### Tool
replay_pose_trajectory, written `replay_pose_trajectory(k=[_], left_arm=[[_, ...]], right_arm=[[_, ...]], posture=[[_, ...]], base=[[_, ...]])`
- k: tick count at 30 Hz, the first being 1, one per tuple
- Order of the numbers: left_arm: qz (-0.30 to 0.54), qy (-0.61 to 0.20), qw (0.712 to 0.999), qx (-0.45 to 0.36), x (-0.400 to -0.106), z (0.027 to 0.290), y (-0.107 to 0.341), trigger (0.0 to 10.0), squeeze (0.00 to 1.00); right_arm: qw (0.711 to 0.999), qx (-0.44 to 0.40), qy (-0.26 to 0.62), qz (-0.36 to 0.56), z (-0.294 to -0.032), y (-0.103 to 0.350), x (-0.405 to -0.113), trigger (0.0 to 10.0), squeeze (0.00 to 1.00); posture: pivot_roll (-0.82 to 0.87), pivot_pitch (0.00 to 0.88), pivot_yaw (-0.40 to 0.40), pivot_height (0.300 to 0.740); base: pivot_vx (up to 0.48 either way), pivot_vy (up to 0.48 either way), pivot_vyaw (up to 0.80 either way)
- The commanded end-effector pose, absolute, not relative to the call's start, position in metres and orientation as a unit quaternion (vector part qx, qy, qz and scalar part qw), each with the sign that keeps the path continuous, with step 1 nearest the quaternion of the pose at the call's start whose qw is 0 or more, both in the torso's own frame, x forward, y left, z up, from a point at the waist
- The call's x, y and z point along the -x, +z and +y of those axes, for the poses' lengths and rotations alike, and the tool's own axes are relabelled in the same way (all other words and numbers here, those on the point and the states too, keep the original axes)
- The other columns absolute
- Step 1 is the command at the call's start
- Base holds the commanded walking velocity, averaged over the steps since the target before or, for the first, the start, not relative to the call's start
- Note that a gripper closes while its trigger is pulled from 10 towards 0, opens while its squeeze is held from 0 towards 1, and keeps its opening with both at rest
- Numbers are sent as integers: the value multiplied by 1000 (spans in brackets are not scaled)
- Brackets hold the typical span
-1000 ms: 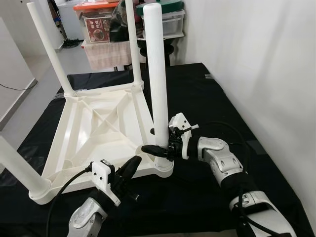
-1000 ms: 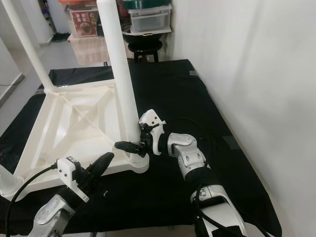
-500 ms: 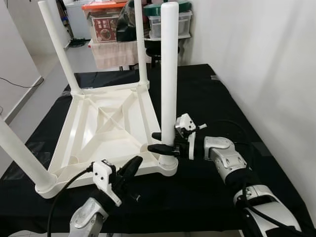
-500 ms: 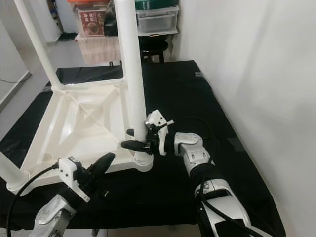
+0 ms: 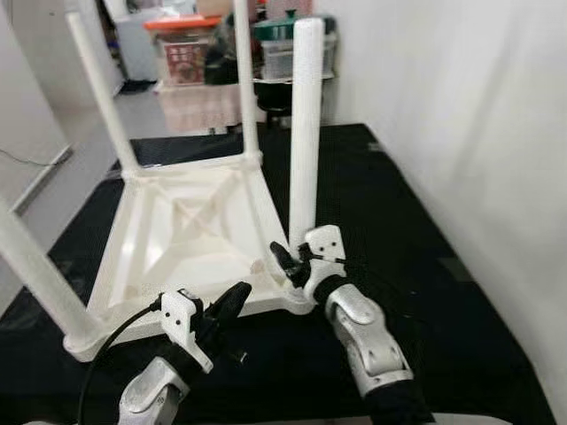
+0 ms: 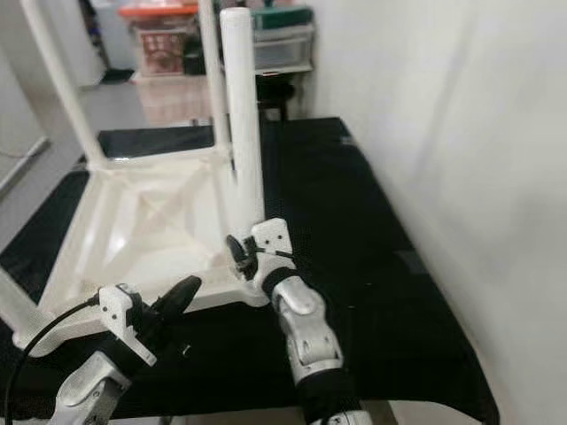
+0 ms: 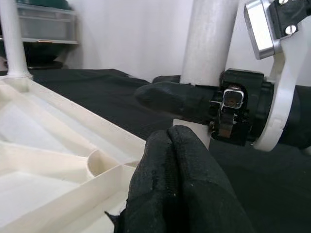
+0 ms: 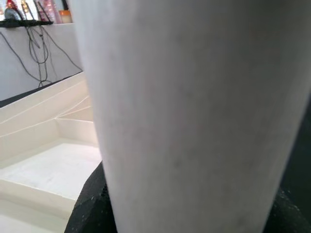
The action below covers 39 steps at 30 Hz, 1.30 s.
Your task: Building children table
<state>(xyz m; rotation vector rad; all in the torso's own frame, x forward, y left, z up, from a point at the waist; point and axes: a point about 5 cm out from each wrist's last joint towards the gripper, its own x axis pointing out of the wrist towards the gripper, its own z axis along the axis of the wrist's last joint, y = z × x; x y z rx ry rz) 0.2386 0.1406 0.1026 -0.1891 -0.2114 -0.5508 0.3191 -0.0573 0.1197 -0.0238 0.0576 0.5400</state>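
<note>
Black cloth (image 5: 416,230) spread across the work table, reaching to the white wall (image 5: 461,106) at 3 o'clock. At 12 o'clock, storage boxes: one w/ orange lid (image 5: 174,24), red label on its front; beside it, toward 1 o'clock, a clear box w/ dark green lid (image 5: 282,27). Pale towel (image 5: 202,104) draped below the orange-lidded box. Grey floor (image 5: 75,142) at 10 o'clock; thin dark cable (image 5: 27,159) trailing across it.

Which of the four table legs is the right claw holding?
The near right-corner leg, the thick post closest to the wall; the right claw clamps its base, while the other three legs stand free.
</note>
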Motion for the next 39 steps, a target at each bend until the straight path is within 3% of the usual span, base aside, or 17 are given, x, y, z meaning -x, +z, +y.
replay_pose_trajectory(k=[1, 2, 6, 7, 8, 9, 11, 12, 13, 16, 18, 25, 26, 28, 29, 39], left_arm=[[-94, -273, 953, 93, -239, 142, 100, 10000, 0], [-96, -269, 954, 91, -239, 142, 100, 10000, 0], [-99, -266, 955, 89, -240, 142, 101, 10000, 0], [-100, -264, 955, 88, -240, 142, 101, 10000, 0], [-100, -263, 955, 88, -240, 142, 101, 10000, 0], [-100, -264, 955, 89, -240, 141, 101, 10000, 0], [-100, -264, 955, 89, -240, 141, 101, 10000, 0], [-99, -265, 955, 90, -240, 141, 101, 10000, 0], [-99, -266, 955, 90, -241, 141, 101, 10000, 0], [-99, -266, 954, 91, -241, 140, 101, 10000, 0], [-98, -268, 954, 92, -241, 139, 100, 10000, 0], [-97, -269, 954, 93, -241, 138, 100, 10000, 0], [-94, -275, 952, 96, -240, 137, 99, 10000, 0], [-94, -275, 952, 96, -240, 137, 99, 10000, 0], [-92, -278, 952, 94, -240, 136, 99, 10000, 0], [-89, -278, 953, 81, -238, 136, 98, 10000, 0]], right_arm=[[953, 2, 285, 103, -51, 89, -309, 2902, 0], [950, 3, 298, 92, -50, 95, -316, 10000, 0], [947, 1, 309, 84, -49, 102, -321, 10000, 0], [937, -9, 341, 73, -47, 111, -325, 10000, 1000], [921, -11, 387, 50, -47, 125, -328, 10000, 1000], [895, -9, 445, 30, -52, 138, -329, 10000, 63], [895, -9, 445, 30, -52, 138, -329, 10000, 63], [877, -4, 480, 17, -55, 147, -329, 10000, 63], [862, 14, 506, 12, -62, 152, -332, 10000, 0], [855, 26, 517, 12, -67, 154, -334, 10000, 0], [832, 53, 551, 31, -81, 155, -345, 10000, 0], [821, 54, 566, 48, -92, 159, -356, 10000, 0], [825, 51, 561, 55, -96, 160, -360, 6588, 0], [825, 51, 561, 55, -96, 160, -360, 6588, 0], [829, 43, 554, 62, -99, 159, -362, 0, 0], [859, 14, 505, 76, -127, 137, -353, 0, 0]], posture=[[35, 0, 27, 740], [39, 0, 24, 740], [39, 0, 21, 740], [41, 0, 20, 740], [45, 0, 21, 740], [46, 0, 22, 740], [46, 0, 22, 740], [46, 0, 22, 740], [47, 0, 18, 740], [47, 0, 18, 740], [58, 0, 9, 740], [71, 0, 2, 740], [77, 0, 0, 740], [77, 0, 0, 740], [74, 0, 4, 740], [66, 0, 13, 740]], base=[[0, 0, 0], [0, 0, 0], [0, 0, 0], [0, 0, 0], [0, 0, 0], [0, 0, 0], [0, 0, 0], [0, 0, 0], [0, 0, 0], [0, 0, 0], [0, 0, 0], [0, 0, 0], [0, 0, 0], [0, 0, 0], [0, 0, 0], [0, 0, 0]])
